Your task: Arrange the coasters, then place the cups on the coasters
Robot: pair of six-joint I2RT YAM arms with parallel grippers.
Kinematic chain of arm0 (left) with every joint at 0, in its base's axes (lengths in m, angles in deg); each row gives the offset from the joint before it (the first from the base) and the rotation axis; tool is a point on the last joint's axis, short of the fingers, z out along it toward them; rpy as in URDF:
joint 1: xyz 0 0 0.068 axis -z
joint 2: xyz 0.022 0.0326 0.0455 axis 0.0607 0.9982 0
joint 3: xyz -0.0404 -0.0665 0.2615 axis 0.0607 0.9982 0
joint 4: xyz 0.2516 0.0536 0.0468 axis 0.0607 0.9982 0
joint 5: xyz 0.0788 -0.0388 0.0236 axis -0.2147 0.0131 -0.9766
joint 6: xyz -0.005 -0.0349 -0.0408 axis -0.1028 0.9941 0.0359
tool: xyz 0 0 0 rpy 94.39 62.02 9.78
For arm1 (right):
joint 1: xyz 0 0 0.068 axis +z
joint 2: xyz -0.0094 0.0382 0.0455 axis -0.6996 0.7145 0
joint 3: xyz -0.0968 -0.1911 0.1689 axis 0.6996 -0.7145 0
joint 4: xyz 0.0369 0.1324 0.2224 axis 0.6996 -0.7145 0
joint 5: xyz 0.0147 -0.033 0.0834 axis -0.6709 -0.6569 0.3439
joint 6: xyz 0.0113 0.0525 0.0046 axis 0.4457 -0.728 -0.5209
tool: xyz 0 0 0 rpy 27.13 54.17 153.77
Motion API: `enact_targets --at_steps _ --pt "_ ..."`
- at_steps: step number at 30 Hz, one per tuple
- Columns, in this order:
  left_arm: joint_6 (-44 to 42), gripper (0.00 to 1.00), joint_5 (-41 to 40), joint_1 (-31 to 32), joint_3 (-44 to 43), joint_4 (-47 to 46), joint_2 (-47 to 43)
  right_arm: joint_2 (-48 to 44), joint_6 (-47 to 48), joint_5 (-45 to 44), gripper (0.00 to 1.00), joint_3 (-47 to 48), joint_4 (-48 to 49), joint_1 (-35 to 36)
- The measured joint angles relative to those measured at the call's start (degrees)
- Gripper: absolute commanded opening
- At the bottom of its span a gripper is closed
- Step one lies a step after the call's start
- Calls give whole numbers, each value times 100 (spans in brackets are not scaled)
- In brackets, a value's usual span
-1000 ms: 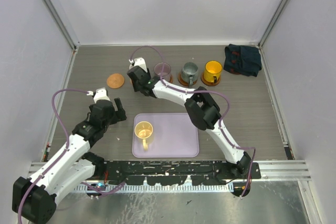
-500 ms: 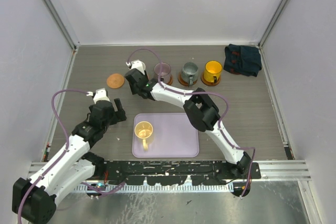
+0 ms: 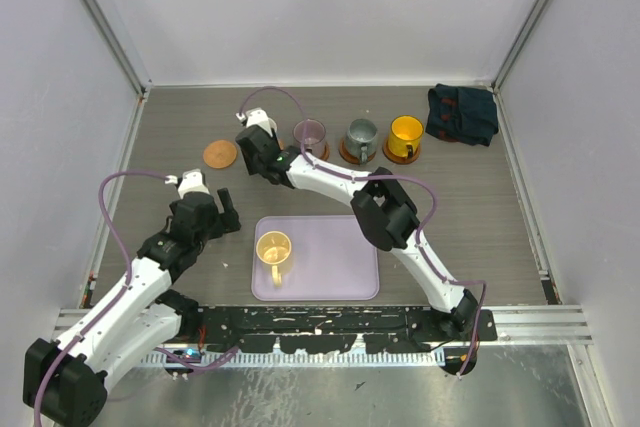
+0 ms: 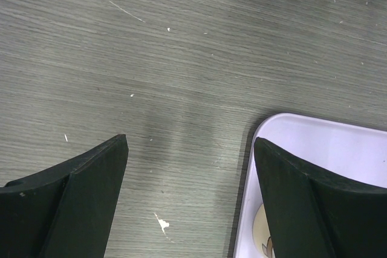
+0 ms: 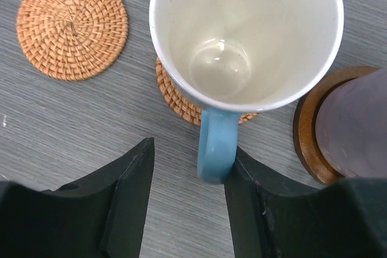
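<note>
Jaws apart, the right gripper point(image 5: 190, 149) straddles the blue handle point(image 5: 216, 146) of the white ceramic mug point(image 5: 242, 22), which points straight at it.

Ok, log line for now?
right gripper: open around handle of white cup, cup on coaster | left gripper: open, empty, at tray edge | pending: cream-yellow cup in tray, one bare coaster

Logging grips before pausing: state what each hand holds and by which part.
Nothing is held. The right hand straddles the blue handle of the white mug, a gap on one side; the left hand is open, empty.
</note>
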Motion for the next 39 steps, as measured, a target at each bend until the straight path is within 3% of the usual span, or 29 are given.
enact_targets --at_steps 28,33,35,39 --pt "101 87 7 0 35 2 -37 0 46 94 53 151 0 26" --pt "81 87 63 0 35 2 -59 -2 33 81 58 96 7 28" --pt "46 92 114 0 35 7 -105 -26 17 70 63 -28 2 28" --pt "-96 93 269 0 35 63 -442 -273 0 70 66 -608 -20 35"
